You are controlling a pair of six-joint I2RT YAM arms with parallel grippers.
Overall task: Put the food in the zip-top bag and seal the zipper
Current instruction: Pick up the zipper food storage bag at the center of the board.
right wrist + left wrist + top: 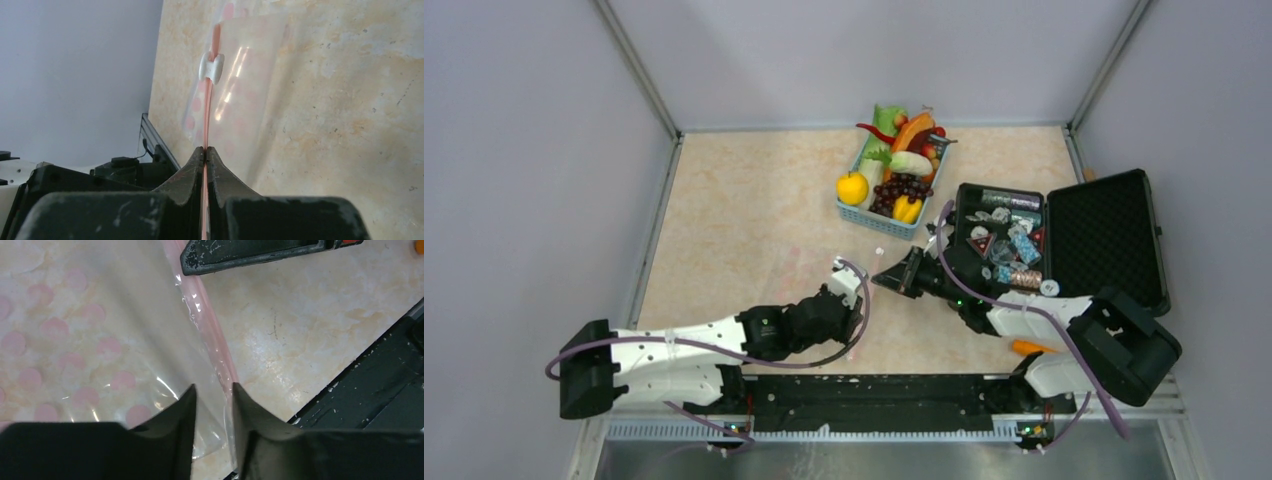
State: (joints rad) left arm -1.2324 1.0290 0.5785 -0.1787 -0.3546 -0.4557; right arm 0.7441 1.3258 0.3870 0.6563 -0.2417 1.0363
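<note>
Reaching in from the near left corner of the bench [744, 200], the left arm lies low and brings the left tool [213, 392] to a spot close to the middle of the near edge. Its two fingers stand a narrow gap apart. The clear film at one end of the bag's mouth edge runs into that gap, and nothing is clamped there.

The zip-top bag [90, 340] slopes down from its raised zipper edge just left of this tool, with pale pink dots showing through the plastic. From above it is almost invisible against the marbled top. The zipper [208, 110] runs as a thin pink strip along the bag's right-hand edge, from the left tool toward the right one. A small white slider [211, 67] sits on the strip partway along.

The right tool [205, 150] comes in from the near right corner, and its fingers are pressed together on the other end of the zipper, so the strip stands on edge between them.

Further back, at the middle of the far edge, the blue basket [874, 220] holds the food: a yellow fruit [852, 187], dark grapes [902, 187], a red chili [874, 131], green cabbage [887, 118] and a long orange piece [912, 130]. All of it is well apart from the bag.

At the right edge, a black hard case [1104, 240] stands open with shiny packets [1009, 245] inside.
</note>
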